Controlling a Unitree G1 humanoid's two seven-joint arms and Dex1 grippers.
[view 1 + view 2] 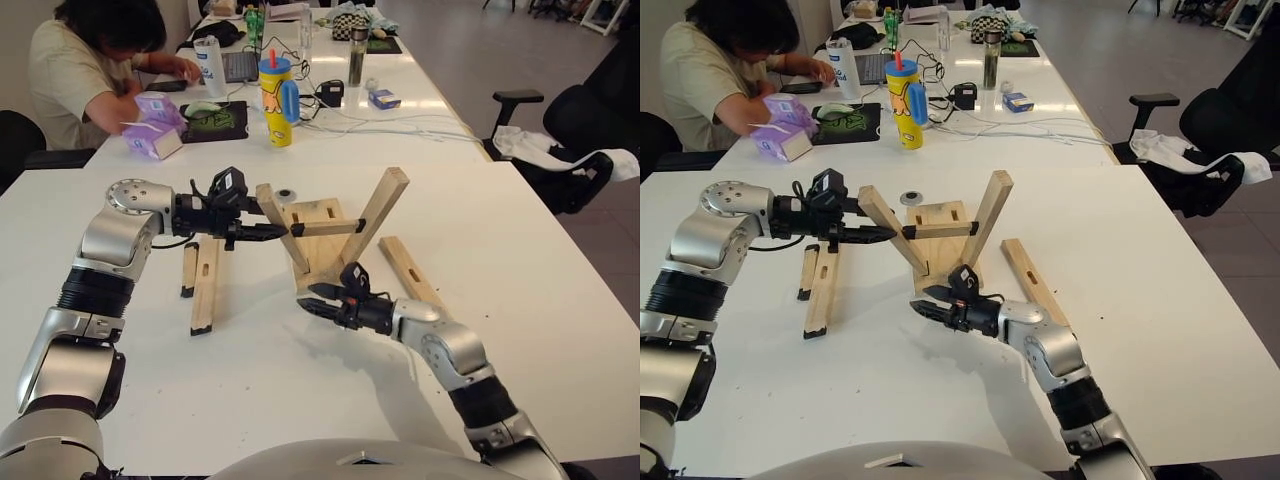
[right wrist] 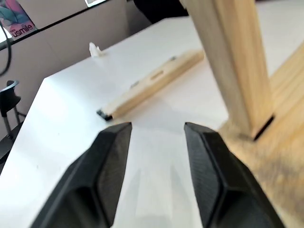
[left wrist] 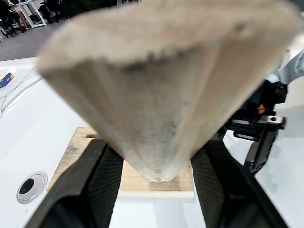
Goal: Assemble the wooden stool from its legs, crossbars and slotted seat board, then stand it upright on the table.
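Gripping a slanted leg (image 1: 268,205), the left pincer (image 1: 274,232) is clenched; the right pincer (image 1: 308,298) gapes released, the seat board (image 1: 318,211) just beyond it.

Poster (image 2: 15,21) lettering cut off, blurred; white cup (image 1: 210,65) label seemingly too small to read.

Pale wooden stool (image 1: 318,250), white table (image 1: 250,370)

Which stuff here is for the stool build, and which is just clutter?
Job: slotted wooden seat board; two slanted wooden legs socketed in it; wooden crossbar between them; three loose wooden pieces.
Clutter: yellow cup with blue handle; purple box; small blue box; dark bottle.
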